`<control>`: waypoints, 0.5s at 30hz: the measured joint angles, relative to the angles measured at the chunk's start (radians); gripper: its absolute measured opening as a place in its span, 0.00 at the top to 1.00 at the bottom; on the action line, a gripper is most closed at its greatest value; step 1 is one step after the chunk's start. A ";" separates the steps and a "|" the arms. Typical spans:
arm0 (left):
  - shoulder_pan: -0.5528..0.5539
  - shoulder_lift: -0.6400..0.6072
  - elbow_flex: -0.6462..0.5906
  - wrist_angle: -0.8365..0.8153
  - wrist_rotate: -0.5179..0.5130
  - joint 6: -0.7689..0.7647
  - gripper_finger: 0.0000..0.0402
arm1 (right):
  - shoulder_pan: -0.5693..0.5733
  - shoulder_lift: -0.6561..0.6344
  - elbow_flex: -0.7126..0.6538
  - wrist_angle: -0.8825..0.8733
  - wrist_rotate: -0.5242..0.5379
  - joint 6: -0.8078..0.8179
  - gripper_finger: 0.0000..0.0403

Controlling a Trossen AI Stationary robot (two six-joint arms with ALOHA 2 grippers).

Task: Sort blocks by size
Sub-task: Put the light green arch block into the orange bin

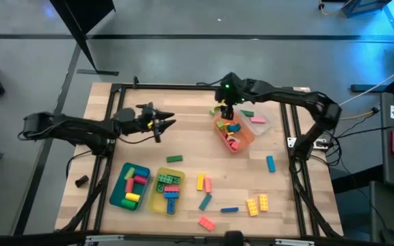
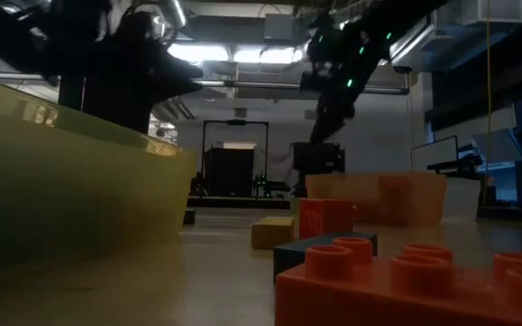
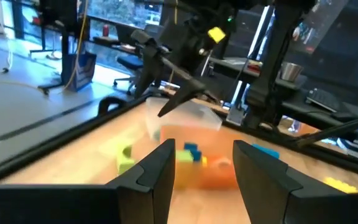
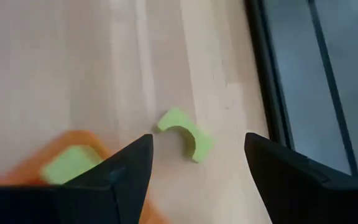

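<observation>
Blocks lie loose on the wooden table: a green bar (image 1: pixel 174 158), yellow (image 1: pixel 200 181) and pink (image 1: pixel 208 184) bars, yellow bricks (image 1: pixel 257 203), a blue bar (image 1: pixel 270 163). A green arched block (image 4: pixel 184 132) lies on the table by the far end of the orange tray (image 1: pixel 233 133). My right gripper (image 1: pixel 226 104) hovers open above it, its fingers either side of it in the right wrist view (image 4: pixel 197 160), touching nothing. My left gripper (image 1: pixel 161 123) is open and empty left of the orange tray, pointing toward it (image 3: pixel 204 163).
A teal tray (image 1: pixel 118 193) and a yellow tray (image 1: pixel 157 198) near the front left hold several blocks. The orange tray holds several blocks too, one of them green (image 4: pixel 70 163). A clear tray (image 1: pixel 264 127) stands right of it. A black frame (image 1: pixel 294 130) edges the table.
</observation>
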 joint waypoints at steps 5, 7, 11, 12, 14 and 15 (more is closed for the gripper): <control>0.000 -0.088 -0.102 0.002 -0.001 -0.054 0.64 | -0.030 0.112 0.000 0.039 -0.007 -0.093 0.37; -0.001 -0.101 -0.127 0.002 0.000 -0.075 0.64 | -0.039 0.145 0.000 0.052 -0.007 -0.114 0.37; -0.001 -0.108 -0.155 0.001 -0.001 -0.108 0.64 | -0.047 0.189 0.000 0.092 -0.007 -0.160 0.37; -0.001 -0.108 -0.157 -0.004 -0.001 -0.112 0.64 | -0.047 0.198 0.000 0.104 -0.007 -0.167 0.37; -0.001 -0.108 -0.157 -0.004 -0.001 -0.115 0.64 | -0.047 0.213 0.000 0.127 -0.007 -0.184 0.39; -0.001 -0.108 -0.157 0.000 -0.001 -0.115 0.64 | -0.047 0.220 0.000 0.140 -0.008 -0.190 0.41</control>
